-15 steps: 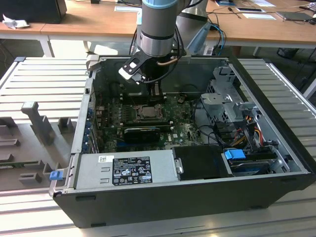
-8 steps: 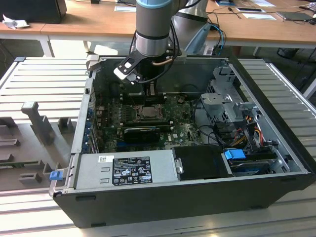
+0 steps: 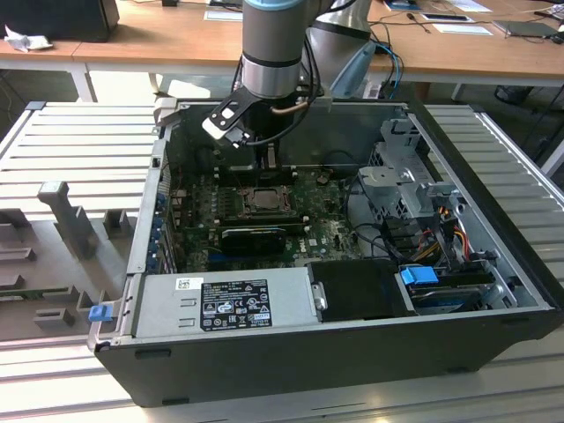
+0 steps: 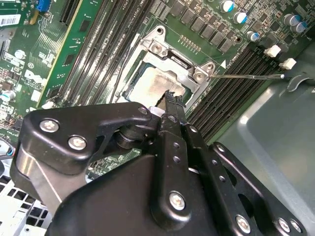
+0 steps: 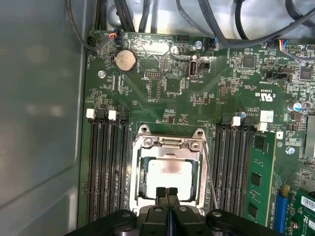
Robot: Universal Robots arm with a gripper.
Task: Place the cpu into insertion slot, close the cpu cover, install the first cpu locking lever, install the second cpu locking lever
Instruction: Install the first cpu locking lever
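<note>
Hovering low over the green board (image 5: 162, 93), my tool (image 5: 167, 191) has its two black fingers squeezed tight together, and nothing is held between them. The tips are right above one edge of the cpu (image 5: 167, 173), but I cannot tell if they touch it. The cpu is a pale, shiny square. It lies flat inside the insertion slot (image 5: 141, 178), whose dark frame peeks out around it. The cpu cover (image 5: 165, 143) is down over the chip. It is a thin silver frame, and the chip's top shows through the big window in its middle. Two round screws sit at the cover's far corners, away from my tool. Just beside the cover, a thin wire lever (image 5: 212, 179) runs along one side of the slot. In the second wrist view a second thin wire (image 4: 118, 73) runs along the other side. I cannot tell if either wire is hooked down. Long black memory slots (image 5: 106, 167) stand in rows on both sides of the cover, and a green memory stick (image 5: 258, 179) stands in one of them. A round silver battery (image 5: 125, 60) sits farther up the board. In the exterior view my arm reaches straight down into the open computer case (image 3: 264, 361), which lies on the grey ribbed table (image 3: 79, 141).
</note>
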